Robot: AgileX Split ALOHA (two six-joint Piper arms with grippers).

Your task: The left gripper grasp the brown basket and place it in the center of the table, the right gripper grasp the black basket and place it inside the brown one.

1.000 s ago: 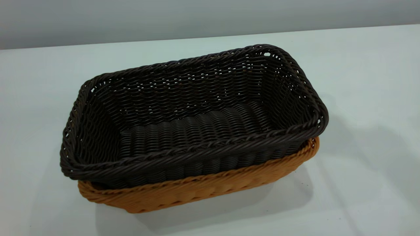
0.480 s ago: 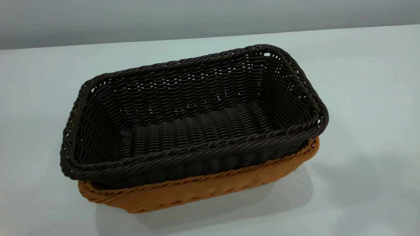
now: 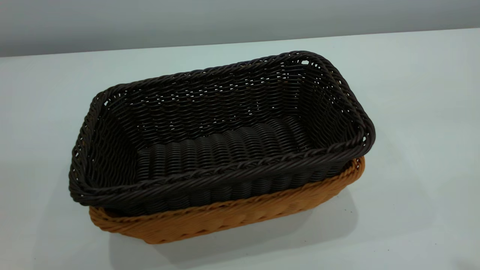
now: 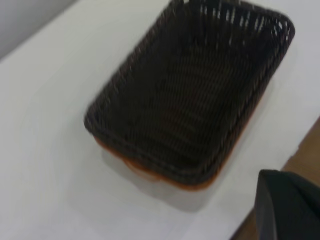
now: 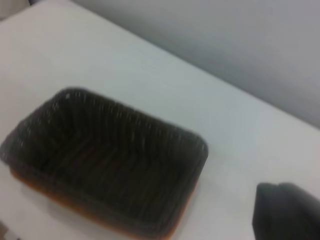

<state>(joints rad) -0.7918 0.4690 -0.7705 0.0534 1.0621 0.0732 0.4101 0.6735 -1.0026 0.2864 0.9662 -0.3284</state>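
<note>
- We see the black basket (image 3: 221,135) nested inside the brown basket (image 3: 225,219) on the table (image 3: 412,112).
- Both grippers' finger state: shut, holding nothing.

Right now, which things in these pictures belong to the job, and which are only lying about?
For the job:
- black basket, nested inside the brown one, its rim standing higher
- brown basket, on the table under it

Only there:
- white table
- grey wall behind
- nothing else lies loose
</note>
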